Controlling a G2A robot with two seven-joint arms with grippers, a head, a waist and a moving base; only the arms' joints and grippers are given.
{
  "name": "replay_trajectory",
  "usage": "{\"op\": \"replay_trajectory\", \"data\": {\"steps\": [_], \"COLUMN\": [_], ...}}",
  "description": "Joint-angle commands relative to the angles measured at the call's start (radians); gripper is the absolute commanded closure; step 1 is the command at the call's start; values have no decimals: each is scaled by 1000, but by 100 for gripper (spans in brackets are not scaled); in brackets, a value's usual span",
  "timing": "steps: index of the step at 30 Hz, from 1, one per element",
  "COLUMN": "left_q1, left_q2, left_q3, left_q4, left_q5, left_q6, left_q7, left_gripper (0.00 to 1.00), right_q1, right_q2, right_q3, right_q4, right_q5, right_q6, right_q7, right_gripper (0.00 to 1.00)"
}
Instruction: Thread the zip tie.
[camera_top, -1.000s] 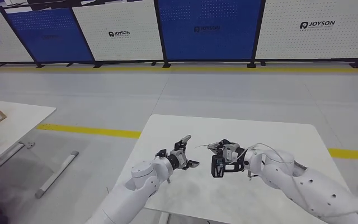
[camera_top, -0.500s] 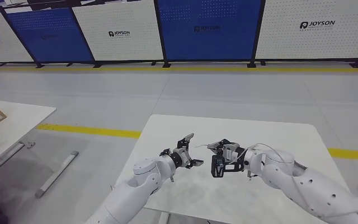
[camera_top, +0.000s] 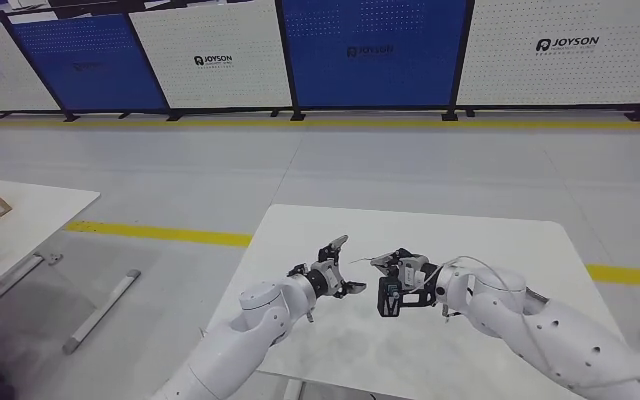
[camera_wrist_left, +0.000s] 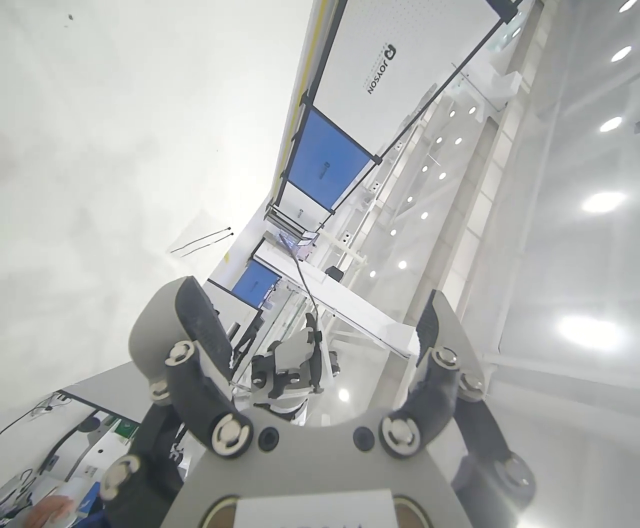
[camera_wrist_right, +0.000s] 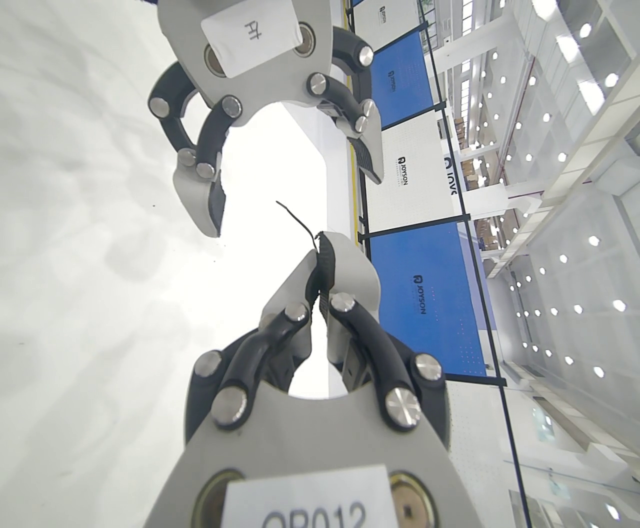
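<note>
Zip tie (camera_wrist_right: 300, 223), thin curved black strip, pinched in right jaws

Industrial hall or robot test floor, not a home. Top view: wide grey smooth floor (camera_top: 300, 160) w/ yellow lane line (camera_top: 150, 232) across mid-left. A row of freestanding pegboard partitions in black frames, blue panels (camera_top: 375, 50) & white panels (camera_top: 210, 55), runs along the upper edge. White worktable (camera_top: 480, 240) sits lower centre, 2nd white table (camera_top: 40, 210) at the left edge. Right wrist view: high ceiling w/ rows of round lights (camera_wrist_right: 611, 79) on the right, and what look like stacked cartons (camera_wrist_right: 457, 131) behind the panels, upper right.
</note>
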Motion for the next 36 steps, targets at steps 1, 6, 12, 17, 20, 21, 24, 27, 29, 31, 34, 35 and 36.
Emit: {"op": "replay_trajectory", "data": {"steps": [1,6,12,17,20,21,24,27,29,31,34,35,36], "left_q1": [-5,-15,-17,-17,-18,-19,-20,-23,-25,-26,-27,-27,-27], "left_q2": [-2,-6,-7,-5,-5,-5,-4,-3,-2,-1,0,1,2], "left_q3": [-3,6,9,10,11,11,14,17,18,19,18,18,18], "left_q4": [4,23,20,20,21,21,22,24,24,25,25,26,29], "left_q5": [-12,-29,-32,-29,-27,-27,-22,-14,-7,2,29,42,65], "left_q6": [6,6,6,6,6,6,6,6,6,6,6,6,5], "left_q7": [7,16,22,13,10,9,4,-3,-7,-13,-14,-14,-11], "left_gripper": [85,100,100,100,100,100,100,100,100,100,100,100,100], "right_q1": [0,0,0,0,0,0,0,0,-9,-21,-40,-46,-55], "right_q2": [0,0,0,0,0,0,0,0,0,-1,0,2,5], "right_q3": [0,0,0,0,0,0,0,0,4,19,49,59,72], "right_q4": [0,0,0,0,0,0,0,0,-1,-4,0,2,5], "right_q5": [0,0,0,0,0,0,0,0,0,0,5,7,6], "right_q6": [0,0,0,0,0,0,0,0,2,-8,-11,-11,-11], "right_q7": [0,0,0,0,0,0,0,0,2,2,-7,-9,-5], "right_gripper": [100,100,100,100,100,100,100,100,100,97,0,0,0]}}
